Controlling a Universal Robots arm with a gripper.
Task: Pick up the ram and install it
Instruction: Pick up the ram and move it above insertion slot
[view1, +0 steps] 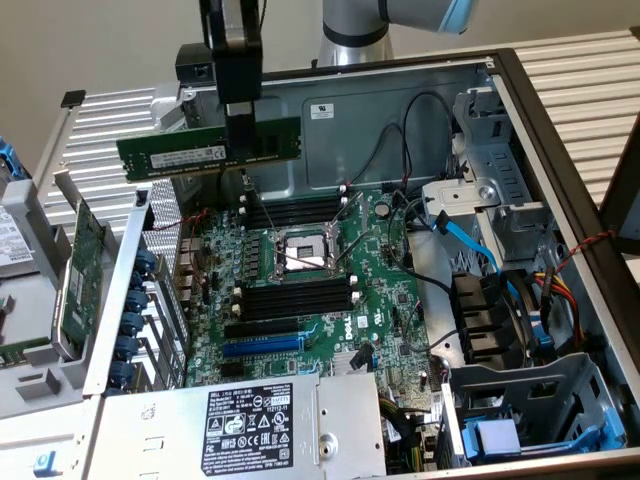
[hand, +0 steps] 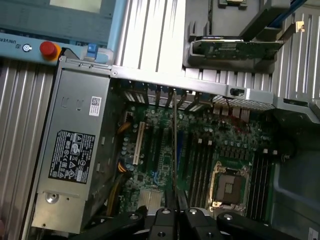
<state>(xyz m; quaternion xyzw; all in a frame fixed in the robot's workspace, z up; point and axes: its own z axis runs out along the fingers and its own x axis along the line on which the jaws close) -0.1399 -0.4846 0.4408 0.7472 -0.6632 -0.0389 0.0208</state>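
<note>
The gripper (view1: 240, 128) holds the ram (view1: 208, 152) pinched between its jaws, level, above the far-left part of the motherboard (view1: 330, 320), clear of the black memory slots (view1: 297, 213).

A robotics lab or test bench: an opened computer case (view1: 560, 150) lies on a ribbed aluminium table (view1: 590, 70), a red emergency-stop button (hand: 47, 49) at its edge.

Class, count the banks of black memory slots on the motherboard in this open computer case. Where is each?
2. One memory-slot bank lies beyond the CPU socket, beneath the ram held in the gripper; the other memory-slot bank lies nearer the power supply.
</note>
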